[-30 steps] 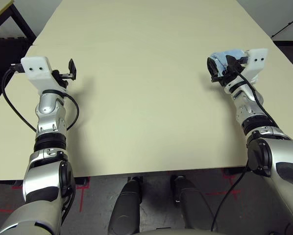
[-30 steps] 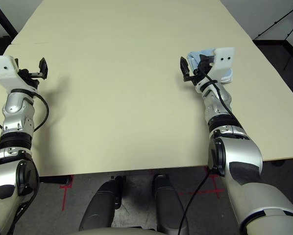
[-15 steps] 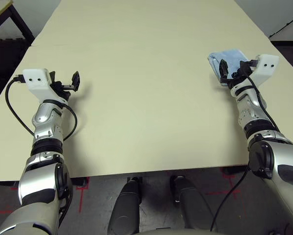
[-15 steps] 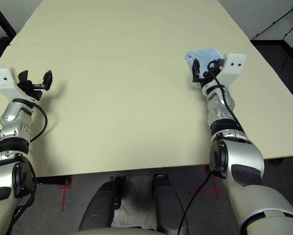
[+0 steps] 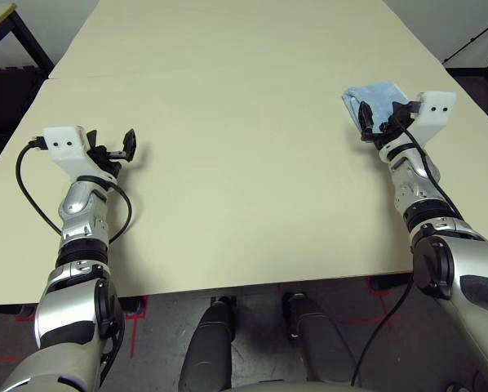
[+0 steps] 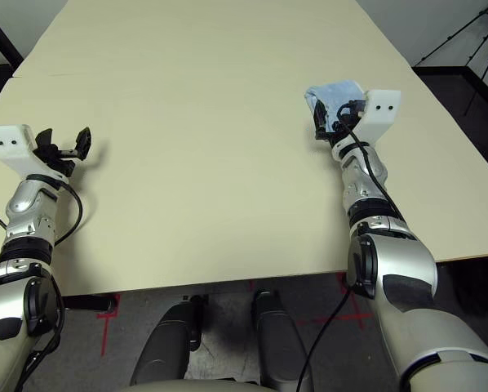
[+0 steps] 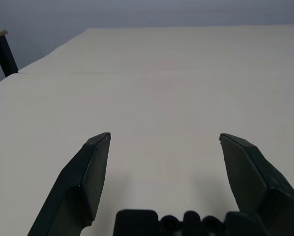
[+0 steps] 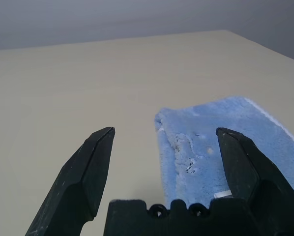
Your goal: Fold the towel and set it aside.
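The towel (image 5: 377,95), a light-blue terry cloth folded into a small pad with a white edge, lies flat on the table (image 5: 236,122) near its right side. My right gripper (image 5: 374,118) hovers open just at its near edge, nothing between the fingers. In the right wrist view the towel (image 8: 220,142) lies under and beyond the right-hand finger, and my gripper (image 8: 164,135) holds nothing. My left gripper (image 5: 122,145) is open over bare table near the left side, far from the towel; its fingers (image 7: 95,162) spread wide above the plain surface.
The cream table has a seam (image 5: 146,77) running across its far left part. Its right edge (image 5: 472,106) passes close behind the towel. A dark frame (image 5: 24,37) stands off the far left corner, and black cables hang from both wrists.
My right gripper has drawn back a little, with the towel still partly under its fingers. My left arm has lowered and come nearer. The view itself has tilted a little.
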`<state>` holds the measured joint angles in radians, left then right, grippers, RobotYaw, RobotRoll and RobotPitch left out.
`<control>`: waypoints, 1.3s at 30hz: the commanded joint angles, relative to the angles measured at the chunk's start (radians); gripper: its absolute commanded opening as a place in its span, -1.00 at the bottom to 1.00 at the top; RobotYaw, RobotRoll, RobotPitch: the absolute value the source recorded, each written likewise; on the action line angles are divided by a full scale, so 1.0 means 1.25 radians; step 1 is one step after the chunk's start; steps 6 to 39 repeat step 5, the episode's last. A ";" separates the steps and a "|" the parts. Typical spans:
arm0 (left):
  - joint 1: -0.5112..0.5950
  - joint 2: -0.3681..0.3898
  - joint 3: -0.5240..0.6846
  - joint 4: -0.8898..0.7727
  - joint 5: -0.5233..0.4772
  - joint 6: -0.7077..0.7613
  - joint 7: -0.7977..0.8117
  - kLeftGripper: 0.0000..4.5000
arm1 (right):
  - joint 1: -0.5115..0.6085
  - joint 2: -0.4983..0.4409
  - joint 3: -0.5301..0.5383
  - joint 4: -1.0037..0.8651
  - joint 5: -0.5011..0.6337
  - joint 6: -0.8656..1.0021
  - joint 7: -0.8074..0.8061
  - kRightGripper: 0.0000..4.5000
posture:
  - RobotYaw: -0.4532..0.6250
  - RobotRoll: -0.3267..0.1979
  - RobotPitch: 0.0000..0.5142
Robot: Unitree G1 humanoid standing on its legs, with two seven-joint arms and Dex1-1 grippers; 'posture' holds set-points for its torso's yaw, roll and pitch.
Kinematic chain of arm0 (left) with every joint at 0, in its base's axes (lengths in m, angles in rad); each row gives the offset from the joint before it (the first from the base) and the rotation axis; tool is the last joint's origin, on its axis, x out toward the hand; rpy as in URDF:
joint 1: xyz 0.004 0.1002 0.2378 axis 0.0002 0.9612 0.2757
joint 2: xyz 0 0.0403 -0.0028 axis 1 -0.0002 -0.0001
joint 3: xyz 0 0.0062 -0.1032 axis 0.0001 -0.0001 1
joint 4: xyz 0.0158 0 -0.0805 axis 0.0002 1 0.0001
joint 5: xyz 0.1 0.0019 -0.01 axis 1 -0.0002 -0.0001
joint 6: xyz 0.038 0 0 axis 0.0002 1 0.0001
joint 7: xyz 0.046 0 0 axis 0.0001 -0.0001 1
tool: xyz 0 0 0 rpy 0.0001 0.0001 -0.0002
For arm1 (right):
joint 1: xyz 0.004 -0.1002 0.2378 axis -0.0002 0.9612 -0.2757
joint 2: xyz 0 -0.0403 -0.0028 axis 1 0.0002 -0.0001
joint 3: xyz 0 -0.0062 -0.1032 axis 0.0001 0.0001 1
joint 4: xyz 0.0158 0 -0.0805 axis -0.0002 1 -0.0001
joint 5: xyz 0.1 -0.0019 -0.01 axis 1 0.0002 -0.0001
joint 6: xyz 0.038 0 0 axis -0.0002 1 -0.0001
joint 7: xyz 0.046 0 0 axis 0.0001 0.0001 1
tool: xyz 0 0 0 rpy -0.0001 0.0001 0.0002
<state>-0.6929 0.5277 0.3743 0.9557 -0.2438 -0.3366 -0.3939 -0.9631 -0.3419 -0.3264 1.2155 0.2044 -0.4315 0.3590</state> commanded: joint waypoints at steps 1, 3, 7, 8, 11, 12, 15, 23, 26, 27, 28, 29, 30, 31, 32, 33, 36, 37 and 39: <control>0.013 0.009 0.003 -0.012 -0.006 0.006 -0.009 1.00 | 0.019 0.003 0.002 0.002 -0.004 -0.005 0.003 0.99 | -0.16 0.25 -0.42; 0.014 0.010 0.002 -0.015 -0.007 0.006 -0.010 1.00 | 0.021 0.005 0.002 0.001 -0.004 -0.006 0.003 0.99 | -0.16 0.25 -0.42; 0.014 0.011 0.001 -0.016 -0.006 0.006 -0.011 1.00 | 0.022 0.006 0.002 0.001 -0.003 -0.006 0.002 0.99 | -0.16 0.25 -0.42; 0.014 0.011 0.001 -0.016 -0.006 0.006 -0.011 1.00 | 0.022 0.006 0.002 0.001 -0.003 -0.006 0.002 0.99 | -0.16 0.25 -0.42; 0.014 0.011 0.001 -0.016 -0.006 0.006 -0.011 1.00 | 0.022 0.006 0.002 0.001 -0.003 -0.006 0.002 0.99 | -0.16 0.25 -0.42; 0.014 0.011 0.001 -0.016 -0.006 0.006 -0.011 1.00 | 0.022 0.006 0.002 0.001 -0.003 -0.006 0.002 0.99 | -0.16 0.25 -0.42; 0.014 0.011 0.001 -0.016 -0.006 0.006 -0.011 1.00 | 0.022 0.006 0.002 0.001 -0.003 -0.006 0.002 0.99 | -0.16 0.25 -0.42; 0.014 0.011 0.001 -0.016 -0.006 0.006 -0.011 1.00 | 0.022 0.006 0.002 0.001 -0.003 -0.006 0.002 0.99 | -0.16 0.25 -0.42; 0.014 0.011 0.001 -0.016 -0.006 0.006 -0.011 1.00 | 0.022 0.006 0.002 0.001 -0.003 -0.006 0.002 0.99 | -0.16 0.25 -0.42; 0.014 0.011 0.001 -0.016 -0.006 0.006 -0.011 1.00 | 0.022 0.006 0.002 0.001 -0.003 -0.006 0.002 0.99 | -0.16 0.25 -0.42; 0.014 0.011 0.001 -0.016 -0.006 0.006 -0.011 1.00 | 0.022 0.006 0.002 0.001 -0.003 -0.006 0.002 0.99 | -0.16 0.25 -0.42; 0.014 0.011 0.001 -0.016 -0.006 0.006 -0.011 1.00 | 0.022 0.006 0.002 0.001 -0.003 -0.006 0.002 0.99 | -0.16 0.25 -0.42; 0.014 0.011 0.001 -0.016 -0.006 0.006 -0.011 1.00 | 0.022 0.006 0.002 0.001 -0.003 -0.006 0.002 0.99 | -0.16 0.25 -0.42; 0.014 0.011 0.001 -0.016 -0.006 0.006 -0.011 1.00 | 0.022 0.006 0.002 0.001 -0.003 -0.006 0.002 0.99 | -0.16 0.25 -0.42; 0.014 0.011 0.001 -0.016 -0.006 0.006 -0.011 1.00 | 0.022 0.006 0.002 0.001 -0.003 -0.006 0.002 0.99 | -0.16 0.25 -0.42; 0.014 0.011 0.001 -0.016 -0.006 0.006 -0.011 1.00 | 0.022 0.006 0.002 0.001 -0.003 -0.006 0.002 0.99 | -0.16 0.25 -0.42; 0.014 0.011 0.001 -0.016 -0.006 0.006 -0.011 1.00 | 0.022 0.006 0.002 0.001 -0.003 -0.006 0.002 0.99 | -0.16 0.25 -0.42; 0.014 0.011 0.001 -0.016 -0.006 0.006 -0.011 1.00 | 0.022 0.006 0.002 0.001 -0.003 -0.006 0.002 0.99 | -0.16 0.25 -0.42; 0.014 0.011 0.001 -0.016 -0.006 0.006 -0.011 1.00 | 0.022 0.006 0.002 0.001 -0.003 -0.006 0.002 0.99 | -0.16 0.25 -0.42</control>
